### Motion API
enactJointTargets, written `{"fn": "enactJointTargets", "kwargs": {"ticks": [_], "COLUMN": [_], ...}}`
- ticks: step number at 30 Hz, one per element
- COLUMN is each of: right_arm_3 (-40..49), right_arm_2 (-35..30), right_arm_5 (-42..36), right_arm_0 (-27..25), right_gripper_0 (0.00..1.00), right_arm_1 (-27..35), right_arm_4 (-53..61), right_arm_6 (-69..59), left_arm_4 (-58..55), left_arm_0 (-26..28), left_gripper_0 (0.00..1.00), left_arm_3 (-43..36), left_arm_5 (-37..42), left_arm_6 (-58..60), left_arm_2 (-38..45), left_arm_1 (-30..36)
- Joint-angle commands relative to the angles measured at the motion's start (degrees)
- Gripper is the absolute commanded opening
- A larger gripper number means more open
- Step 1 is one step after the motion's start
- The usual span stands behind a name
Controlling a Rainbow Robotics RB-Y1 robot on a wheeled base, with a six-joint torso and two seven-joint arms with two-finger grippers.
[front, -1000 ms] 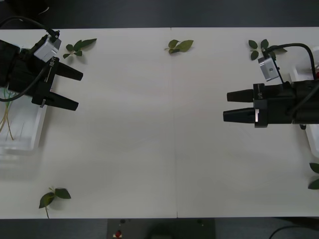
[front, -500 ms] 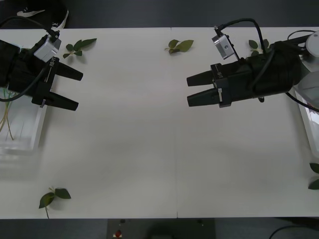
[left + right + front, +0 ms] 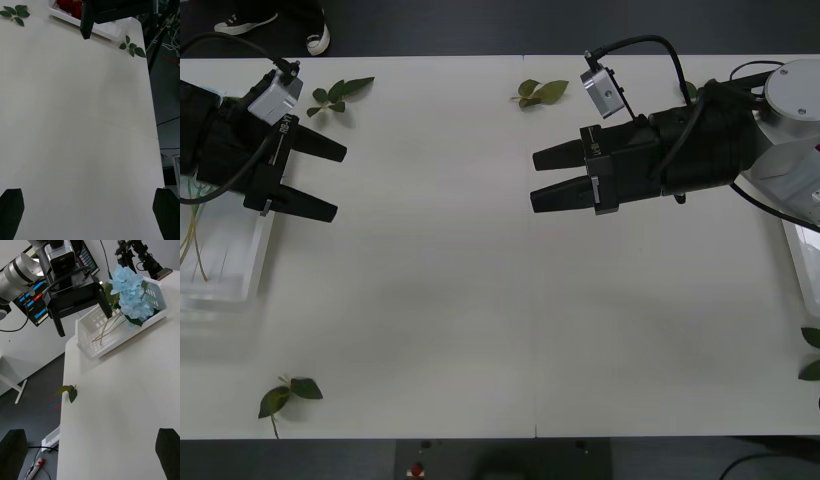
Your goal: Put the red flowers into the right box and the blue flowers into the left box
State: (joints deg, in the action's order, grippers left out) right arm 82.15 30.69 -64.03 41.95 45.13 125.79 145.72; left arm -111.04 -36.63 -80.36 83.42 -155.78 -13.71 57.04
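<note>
In the front view the left gripper point(image 3: 332, 180) hangs with jaws spread wide and empty, just inboard of the left box point(image 3: 250, 262), where only thin stems show. The right gripper point(image 3: 535, 177) reaches toward mid-table, jaws wide open, holding nothing; the right box point(image 3: 806, 270) behind it is cut off at the edge. No flowers lie on the table point(image 3: 480, 290), only leaf sprigs point(image 3: 538, 92), so the sorting looks finished.

The right wrist view shows the blue flowers point(image 3: 129, 294) in the left box beyond the opposite gripper.

The left wrist view shows the red flowers point(image 3: 70, 6) in the right box, mostly hidden behind the far gripper.
</note>
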Motion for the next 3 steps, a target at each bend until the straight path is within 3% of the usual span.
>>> {"fn": "enactJointTargets", "kwargs": {"ticks": [1,3], "right_arm_3": [2.13,2.13], "right_arm_2": [-0.63,-0.63], "right_arm_5": [0.40,0.57], "right_arm_0": [1.30,1.30], "right_gripper_0": [1.00,1.00], "right_arm_1": [0.66,0.84], "right_arm_4": [1.12,1.12], "right_arm_6": [2.11,2.20], "left_arm_4": [-0.23,-0.23], "left_arm_0": [-1.51,-1.51], "left_gripper_0": [1.00,1.00], "left_arm_3": [-0.32,-0.32], "left_arm_5": [0.42,0.42], "left_arm_6": [0.78,0.78], "left_arm_2": [0.96,0.96], "left_arm_1": [1.49,1.49]}}
